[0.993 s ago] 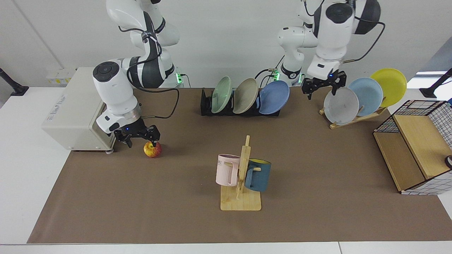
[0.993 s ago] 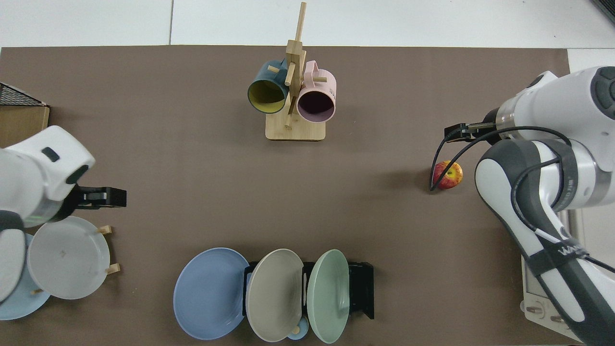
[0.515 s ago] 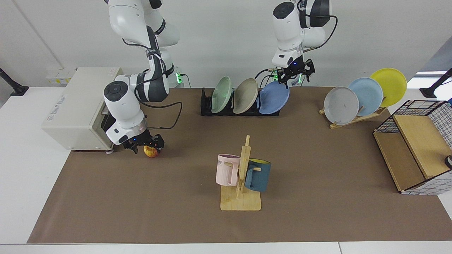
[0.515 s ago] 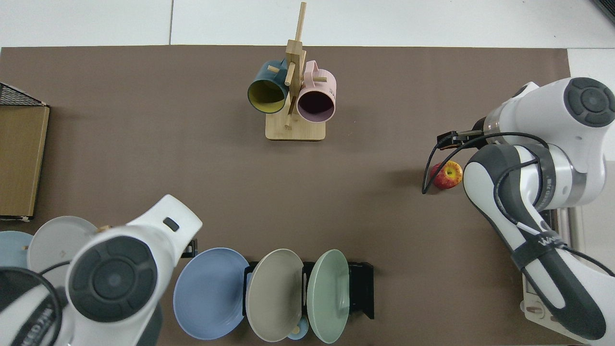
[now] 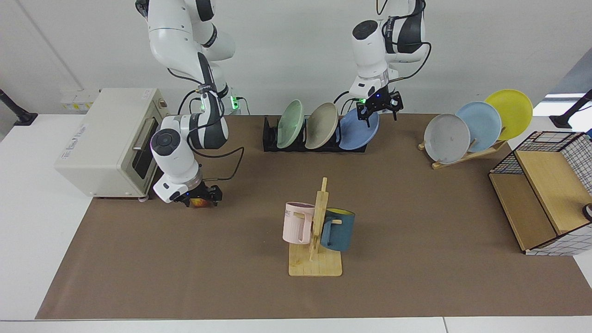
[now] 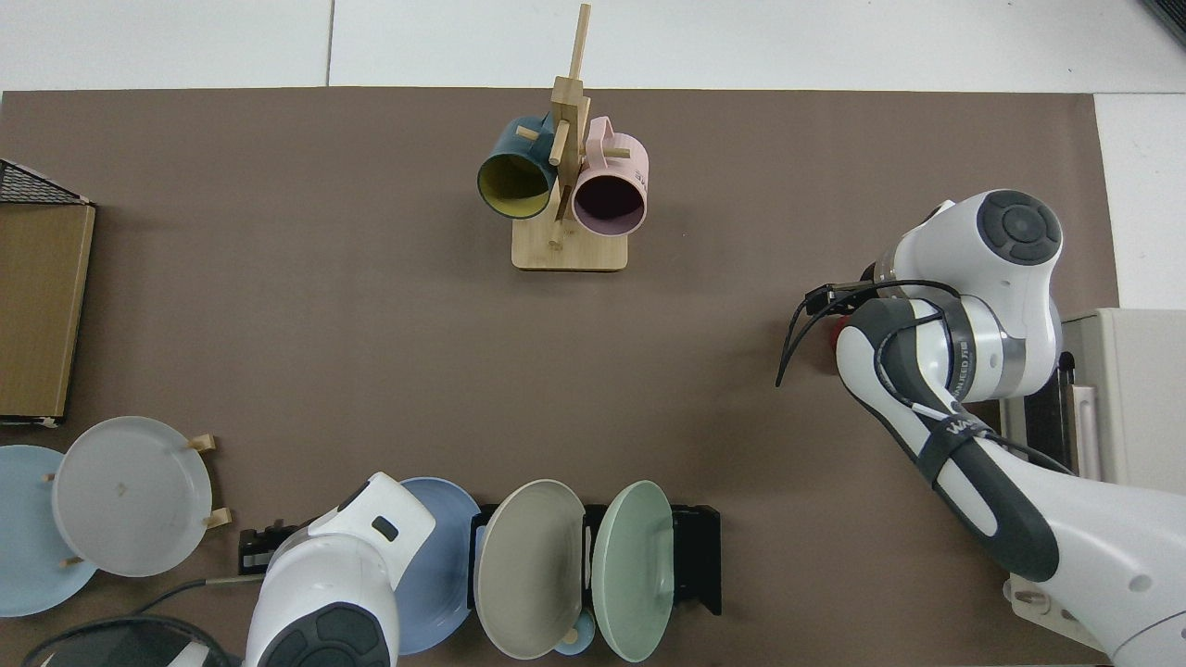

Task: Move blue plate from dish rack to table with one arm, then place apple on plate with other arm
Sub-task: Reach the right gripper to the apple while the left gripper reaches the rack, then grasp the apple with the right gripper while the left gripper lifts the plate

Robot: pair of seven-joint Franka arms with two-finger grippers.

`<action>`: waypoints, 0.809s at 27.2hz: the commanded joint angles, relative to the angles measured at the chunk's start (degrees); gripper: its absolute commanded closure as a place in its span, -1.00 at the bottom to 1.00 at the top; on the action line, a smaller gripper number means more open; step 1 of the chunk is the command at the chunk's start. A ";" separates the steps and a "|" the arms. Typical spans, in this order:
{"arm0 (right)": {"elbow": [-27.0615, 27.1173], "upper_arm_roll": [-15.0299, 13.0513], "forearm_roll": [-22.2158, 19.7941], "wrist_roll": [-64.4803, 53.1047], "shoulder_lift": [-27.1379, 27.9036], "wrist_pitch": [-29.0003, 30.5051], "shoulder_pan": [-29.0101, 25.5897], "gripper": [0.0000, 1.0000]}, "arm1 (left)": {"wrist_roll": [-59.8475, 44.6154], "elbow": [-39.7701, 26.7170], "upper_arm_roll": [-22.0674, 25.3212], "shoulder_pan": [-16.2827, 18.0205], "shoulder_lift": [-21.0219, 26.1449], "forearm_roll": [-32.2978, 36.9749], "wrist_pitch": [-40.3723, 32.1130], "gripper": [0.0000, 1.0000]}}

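The left gripper [image 5: 380,105], black with two fingers spread apart, hangs at the upper rim of the round periwinkle-blue plate [image 5: 358,132], upper centre of the facing view. That plate leans in the end slot of the low black slotted dish rack [image 5: 270,137], beside a beige plate [image 5: 320,125] and a green plate [image 5: 290,124]. At middle left, the right gripper [image 5: 202,201] sits low over the small red-and-yellow apple [image 5: 199,202] on the brown-matted table [image 5: 185,277]; whether it has clenched, I cannot tell.
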 commanded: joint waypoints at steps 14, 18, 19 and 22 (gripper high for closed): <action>4.19 -0.10 -0.78 0.84 -0.53 -11.91 -0.13 1.00 | 4.61 -1.40 0.37 0.05 4.54 -2.41 2.76 0.02; 7.54 -0.01 0.00 0.93 -0.18 -14.21 -0.22 1.00 | 7.68 1.93 0.89 0.14 4.54 -3.30 -1.80 0.80; 7.81 -0.01 0.53 1.19 -0.26 -14.30 -0.13 1.00 | 8.73 3.33 1.33 0.14 4.62 -3.30 -3.64 1.00; 7.81 -0.01 1.49 1.46 -1.84 -14.21 -0.22 1.00 | 9.80 6.50 1.77 0.05 4.80 -3.30 -7.61 1.00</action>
